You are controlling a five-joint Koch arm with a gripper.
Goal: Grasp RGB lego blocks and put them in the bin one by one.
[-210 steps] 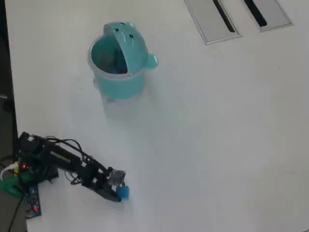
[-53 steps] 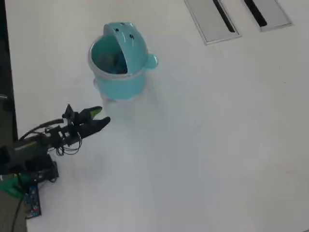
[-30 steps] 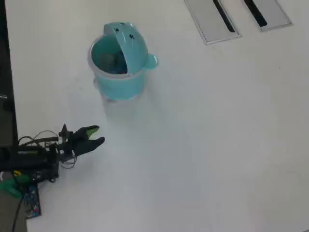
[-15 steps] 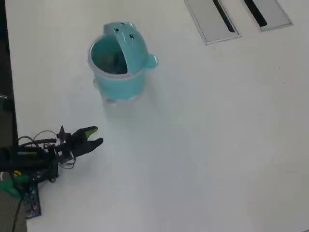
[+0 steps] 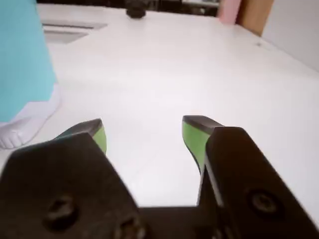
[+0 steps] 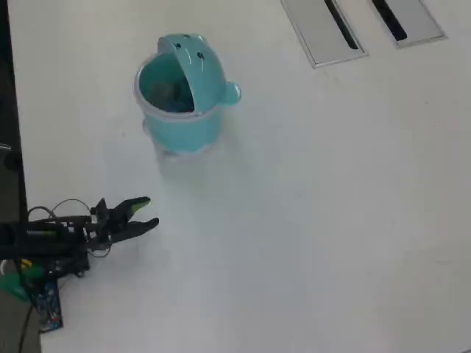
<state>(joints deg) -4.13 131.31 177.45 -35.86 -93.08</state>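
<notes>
Item 1, arm. In the overhead view your arm (image 6: 51, 239) lay at the left edge of the white table (image 6: 309, 220), stretched low toward the right, with loose black cables looped over it. Its base sat at the table's left margin beside a small blue board (image 6: 45, 309) and a green part.

Item 2, gripper. Your gripper (image 6: 149, 212) pointed right, released, its two green-tipped jaws parted with bare tabletop between them. The wrist view confirmed this: the gripper (image 5: 144, 130) held nothing, one green pad (image 5: 99, 135) at the left and the other at the right, with white surface showing in the gap.

Item 3, bin. The teal bin (image 6: 180, 110) stood on the far left part of the table, well apart from your gripper and farther away than it. Its lid (image 6: 197, 65) with the cartoon face was tipped up at the right of the opening, and the small knob (image 6: 231, 93) jutted out on the right side. Dark and bluish shapes lay inside; you could not tell individual blocks. In the wrist view the bin (image 5: 22, 59) filled the upper left corner, with a pale base beneath it.

Item 4, table fittings. Two grey slotted panels (image 6: 324, 29) were set in the far right of the tabletop.
</notes>
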